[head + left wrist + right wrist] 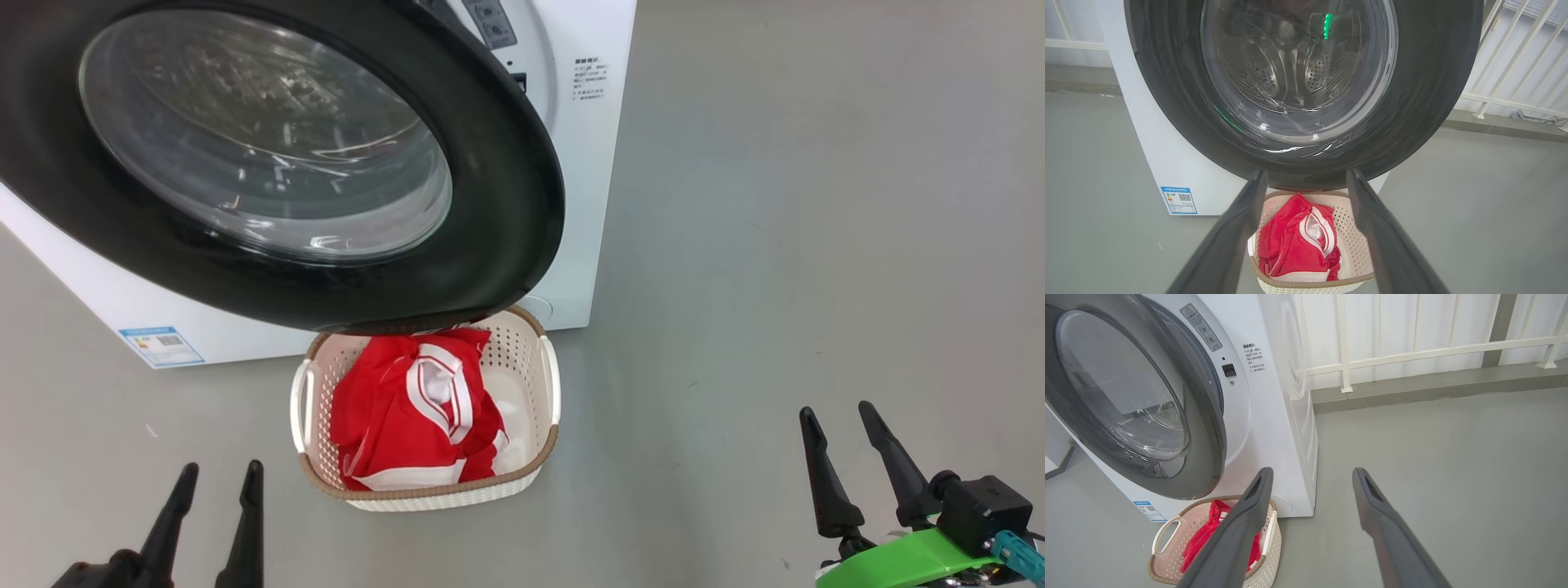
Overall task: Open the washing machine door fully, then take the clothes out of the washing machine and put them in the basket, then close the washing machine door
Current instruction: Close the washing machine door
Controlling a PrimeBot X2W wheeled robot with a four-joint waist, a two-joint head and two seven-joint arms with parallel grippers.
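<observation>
Both pincers sit low and near, short of the basket [429, 492]: left pincer [224, 467] off the basket's left handle side, right pincer [836, 410] well apart on the basket's right. Fingers of each pincer stand apart; neither holds nor touches anything.

Basket stands on the grey floor [816, 245], just in front of the washer [588, 163]. Clothes [392, 408] lie inside the basket, bunched toward its left side, red with white trim bands. Bare basket floor shows at the right of the bundle.

Door [506, 204] hangs above the basket's far rim. In the right wrist view it stands swung partly out from the washer front, a gap showing along its free edge. Perforated drum [1290, 77] is visible through the glass beyond the basket.

Blue label [161, 345] sits on the washer's lower front, beyond and left of the basket.
</observation>
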